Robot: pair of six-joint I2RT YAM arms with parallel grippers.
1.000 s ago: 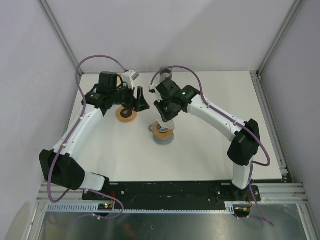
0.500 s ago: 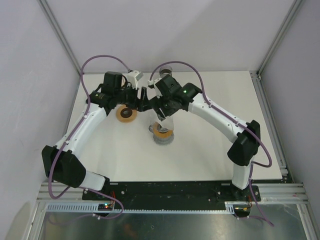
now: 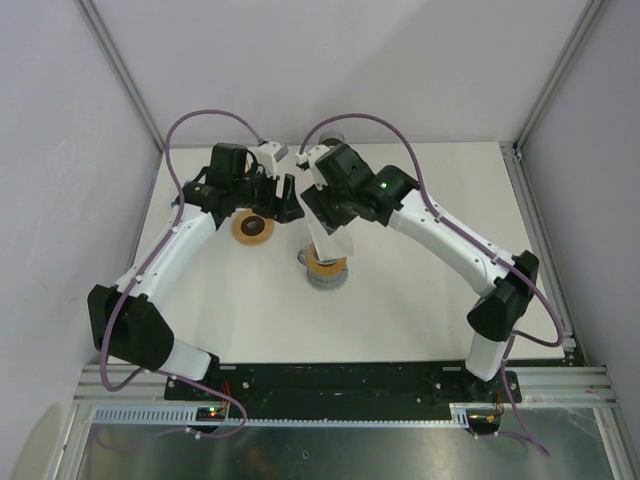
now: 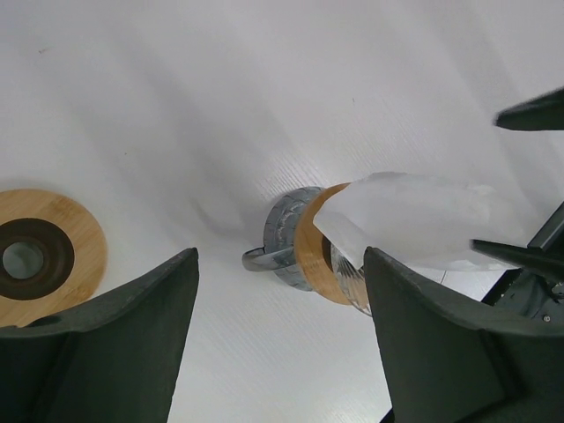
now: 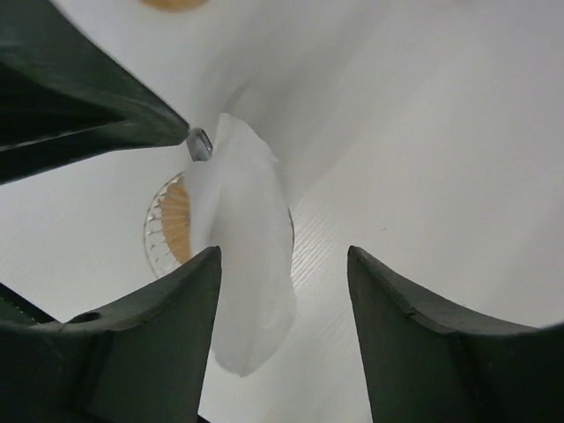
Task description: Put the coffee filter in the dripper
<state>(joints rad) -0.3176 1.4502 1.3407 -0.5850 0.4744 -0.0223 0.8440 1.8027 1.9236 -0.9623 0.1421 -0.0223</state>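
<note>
Mid-table, the coffee filter point(image 3: 330, 235) sits narrow end down in the dripper point(image 3: 326, 276), most of it standing proud of the mouth. The right gripper point(image 5: 282, 264) straddles it with jaws wide and no pinch on the paper. The left gripper point(image 4: 280, 260) is just left of it, jaws wide and empty, with the wooden ring point(image 3: 252, 228) nearby. I'd back the right straight up, fingers clear, since paper this light tips easily. Filter is white, thin, half-folded and seems tilted; probably needs seating.
</note>
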